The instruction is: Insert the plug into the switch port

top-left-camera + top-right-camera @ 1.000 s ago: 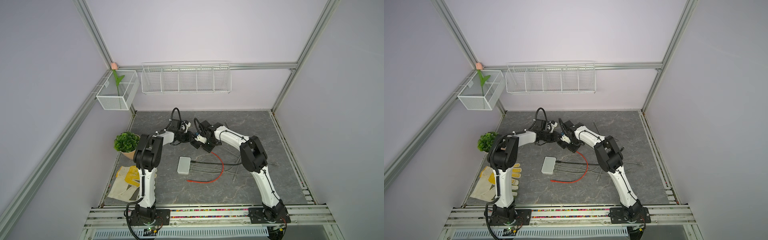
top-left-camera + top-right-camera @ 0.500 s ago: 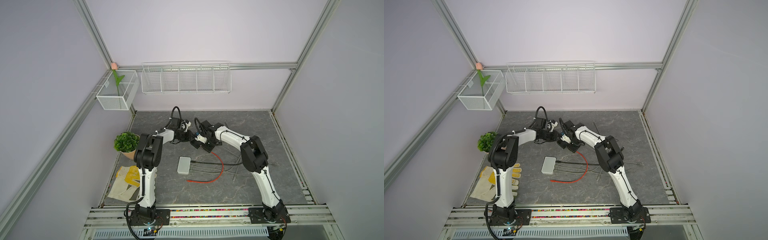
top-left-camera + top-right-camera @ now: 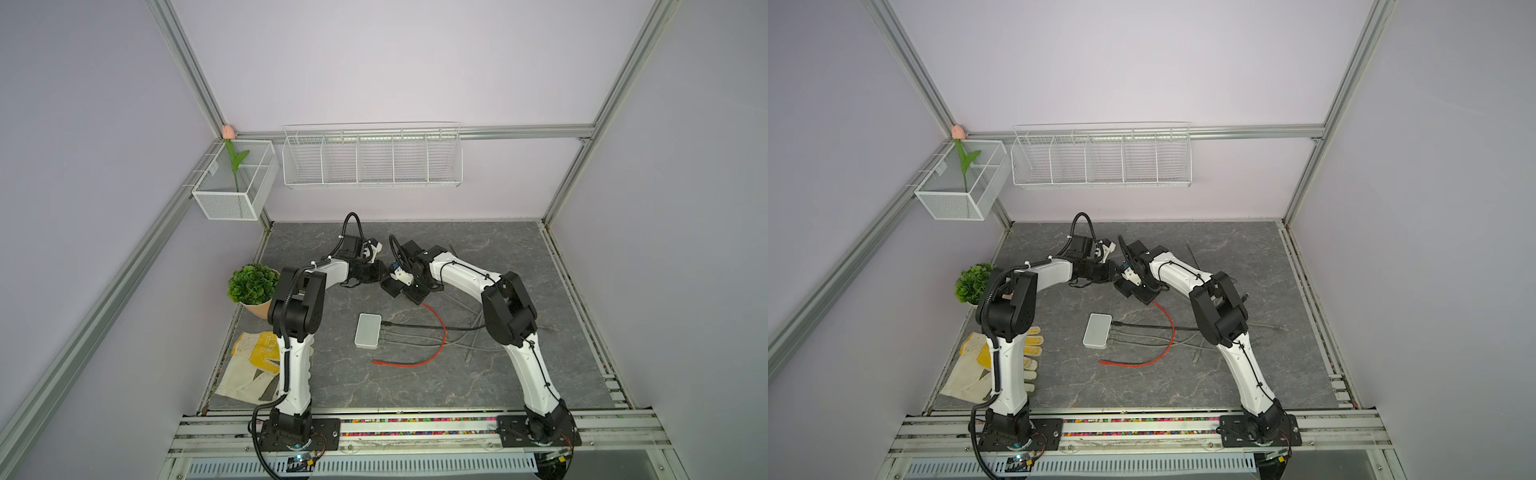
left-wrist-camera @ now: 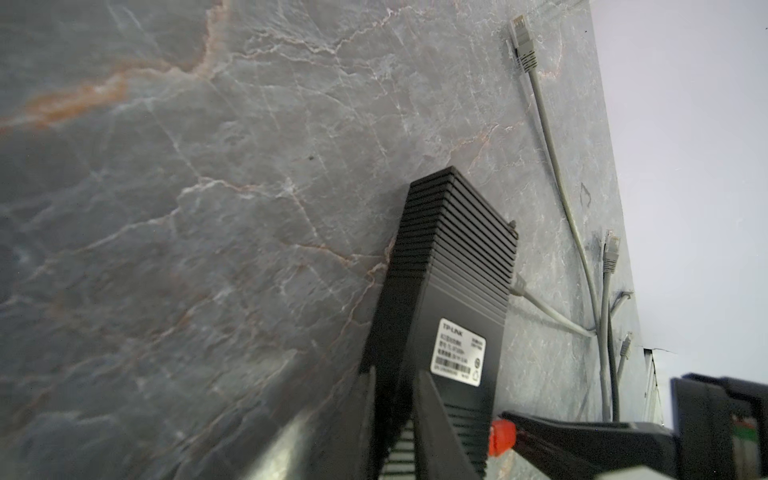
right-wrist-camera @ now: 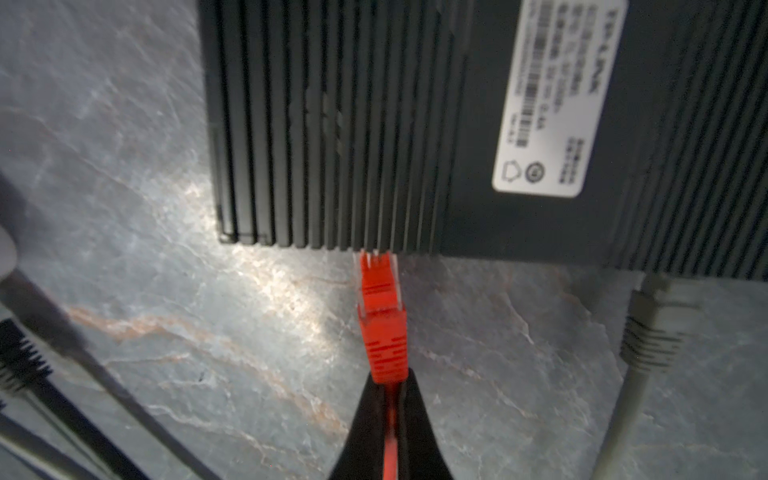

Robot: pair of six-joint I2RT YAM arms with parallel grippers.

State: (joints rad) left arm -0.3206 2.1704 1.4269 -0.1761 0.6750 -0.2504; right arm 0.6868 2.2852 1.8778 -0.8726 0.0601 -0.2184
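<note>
You have: one black switch (image 4: 453,266), its one white label (image 4: 459,352) reading TP-LINK, the finer print unreadable. The left gripper (image 4: 395,380) clamps the switch's end in narrow jaws.

One red plug (image 5: 380,316) has its tip at the switch's port edge. The right gripper (image 5: 388,386) pinches its tail, jaws closed.

One grey plug (image 5: 652,328) sits seated alongside. One white box (image 3: 368,330) lies apart.

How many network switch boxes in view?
2: black ribbed plastic switch centre-rear, in the left gripper; white flat rectangular box in the middle, cables attached. None seem hidden.
</note>
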